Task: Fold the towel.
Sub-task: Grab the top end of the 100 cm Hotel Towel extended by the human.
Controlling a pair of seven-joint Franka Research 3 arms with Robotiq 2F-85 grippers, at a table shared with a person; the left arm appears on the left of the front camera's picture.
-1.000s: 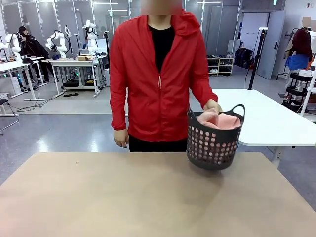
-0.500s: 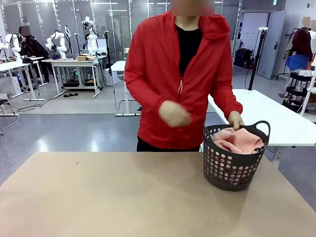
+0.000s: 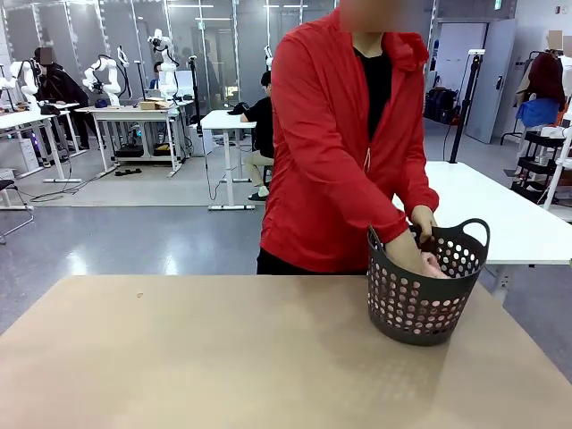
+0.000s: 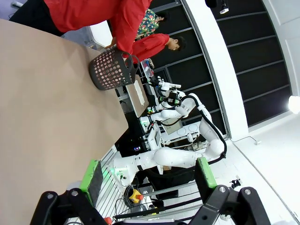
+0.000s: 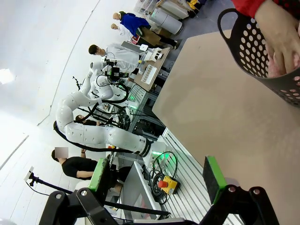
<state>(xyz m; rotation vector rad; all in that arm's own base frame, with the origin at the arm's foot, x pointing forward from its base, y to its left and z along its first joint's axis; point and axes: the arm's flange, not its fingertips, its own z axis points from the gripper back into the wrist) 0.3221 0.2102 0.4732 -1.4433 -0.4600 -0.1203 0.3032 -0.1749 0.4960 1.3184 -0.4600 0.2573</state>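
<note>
The salmon-pink towel (image 3: 434, 267) lies inside a dark perforated basket (image 3: 420, 299) at the far right of the table. Little of it shows, only a bit by the person's hand and pink through the holes. A person in a red jacket leans over the basket with one hand (image 3: 418, 241) inside it and the other at its rim. In the right wrist view the basket (image 5: 262, 51) is at the upper right with a hand (image 5: 281, 35) in it. The left wrist view has the basket (image 4: 110, 70) far off. My left gripper (image 4: 149, 174) and right gripper (image 5: 157, 174) are open, holding nothing, away from the basket.
The brown tabletop (image 3: 223, 357) stretches bare in front of the basket. A white table (image 3: 500, 210) stands behind the person on the right. Other work tables (image 3: 134, 116) stand far back on the left.
The person carried the basket to the right and set it on the table. One hand holds the rim and the other now reaches into it, covering the towel that was heaped above the rim.
</note>
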